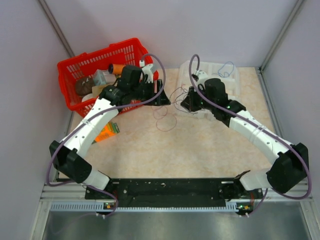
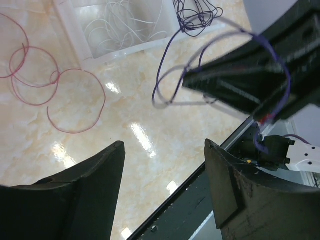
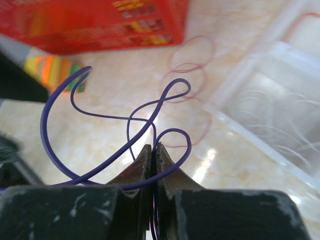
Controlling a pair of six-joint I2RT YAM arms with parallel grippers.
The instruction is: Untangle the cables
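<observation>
Here, my right gripper (image 3: 153,150) is pinched tight on the purple cable (image 3: 42,125). Its loops arch ahead of those tips toward my left gripper (image 2: 164,145), which stands wide, empty, just short of them.

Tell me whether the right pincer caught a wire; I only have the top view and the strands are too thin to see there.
Observer: Yes. The right pincer is shut on a purple wire, which loops up ahead of its tips.
Operator: Report the left one.
Observer: The left pincer is open and holds nothing.
Operator: Check the table ahead of it.
Observer: A loose red wire curls on the table, beside a clear tray of white wires.
</observation>
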